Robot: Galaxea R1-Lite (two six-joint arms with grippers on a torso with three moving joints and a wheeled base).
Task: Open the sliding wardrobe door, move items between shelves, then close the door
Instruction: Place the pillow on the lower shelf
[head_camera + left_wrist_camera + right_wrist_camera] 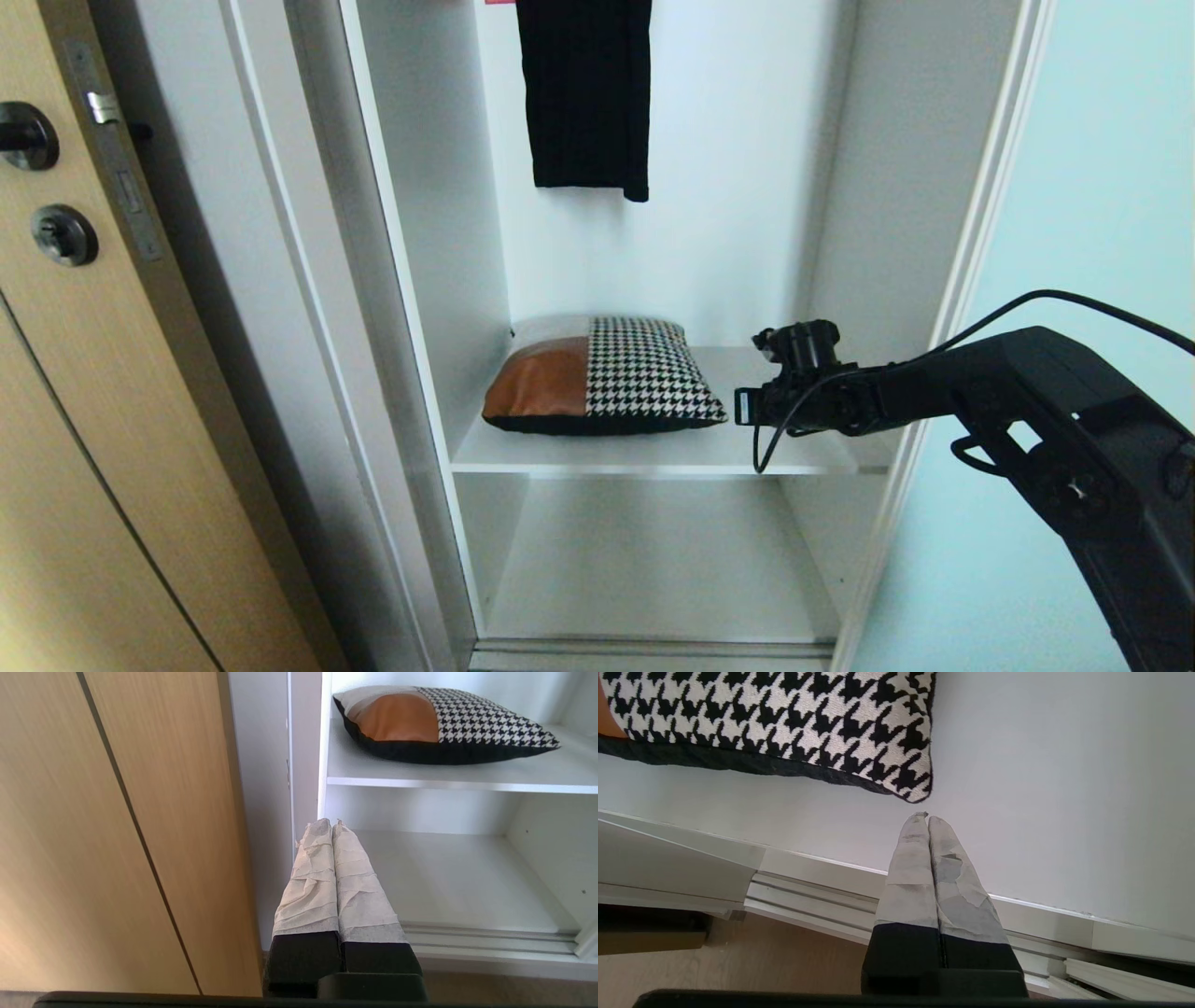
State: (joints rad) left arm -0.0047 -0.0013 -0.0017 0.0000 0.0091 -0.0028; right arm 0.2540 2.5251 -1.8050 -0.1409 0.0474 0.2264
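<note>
White shelves (653,455) are showing, so I am judging the first job done: the sliding wardrobe door (1102,233) is sitting off to the right and the wardrobe is standing open. The pillow (602,375) is lying on the upper shelf, and I am thinking it is waiting to go down to the lower shelf (653,569). Moving it and closing the door are still left. I am holding the right gripper (923,815) just beside the pillow's corner, fingers pressed together, gripping nothing. The left gripper (331,822) is staying high by the wardrobe edge, fingers together too. A black cloth (586,93) is hanging above, and a wooden door (84,373) is standing on the left, both out of my way
</note>
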